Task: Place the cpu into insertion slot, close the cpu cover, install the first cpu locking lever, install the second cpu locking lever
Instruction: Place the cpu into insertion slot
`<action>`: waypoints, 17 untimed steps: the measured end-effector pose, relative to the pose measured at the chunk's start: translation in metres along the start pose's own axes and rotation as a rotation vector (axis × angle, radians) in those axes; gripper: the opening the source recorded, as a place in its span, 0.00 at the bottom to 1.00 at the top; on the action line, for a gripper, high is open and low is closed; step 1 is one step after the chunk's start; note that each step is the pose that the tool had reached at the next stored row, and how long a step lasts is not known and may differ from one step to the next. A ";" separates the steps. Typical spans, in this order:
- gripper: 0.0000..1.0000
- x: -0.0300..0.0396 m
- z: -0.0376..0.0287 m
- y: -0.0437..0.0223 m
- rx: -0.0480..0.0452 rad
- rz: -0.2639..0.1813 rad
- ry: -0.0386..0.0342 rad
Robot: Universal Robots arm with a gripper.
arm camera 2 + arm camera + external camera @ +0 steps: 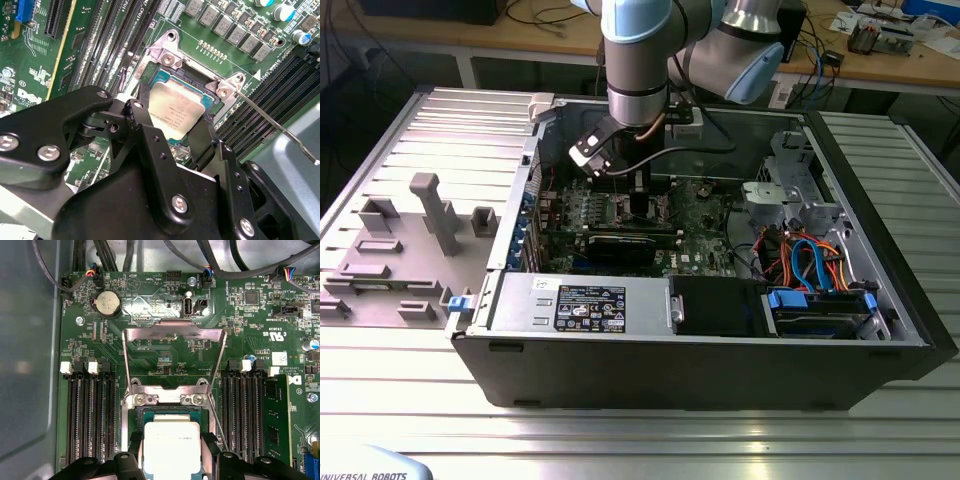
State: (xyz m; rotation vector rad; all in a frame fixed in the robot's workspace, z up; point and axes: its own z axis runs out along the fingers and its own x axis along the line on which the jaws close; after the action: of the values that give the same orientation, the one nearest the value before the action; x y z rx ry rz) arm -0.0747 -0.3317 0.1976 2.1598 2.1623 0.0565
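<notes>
The cpu [171, 445], a small square chip with a pale metal top, lies level in the insertion slot [165, 413] on the green motherboard [705, 215]. In both wrist views my gripper [172, 452] straddles it, one black finger against each of two opposite edges of the cpu [175, 112]. The cpu cover [172, 331], a silvery frame with a square window, stands swung open off its hinge beyond the slot. One thin locking lever [280, 131] sticks out sideways from the slot's [161, 75] corner, unlatched. In the exterior view the gripper [640, 205] reaches down into the open computer case.
Black memory slots [90, 415] flank the socket on both sides, with a fitted memory module [275, 415]. The case [720, 370] also holds a power supply [580, 300], a black graphics card [620, 245] and a drive bay with blue and orange cables [810, 265]. Grey fixtures [430, 210] stand on the table at the exterior view's left.
</notes>
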 end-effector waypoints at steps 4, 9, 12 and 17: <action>0.54 0.0001 0.0010 -0.0001 0.0001 0.000 -0.0002; 0.54 0.0001 0.0013 -0.0001 -0.0001 0.000 0.0001; 0.55 0.0003 0.0017 0.0003 -0.0007 0.000 0.0009; 0.62 0.0016 0.0016 0.0015 -0.0003 0.000 0.0003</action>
State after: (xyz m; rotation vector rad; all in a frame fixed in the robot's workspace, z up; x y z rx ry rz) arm -0.0731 -0.3302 0.1961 2.1594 2.1627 0.0572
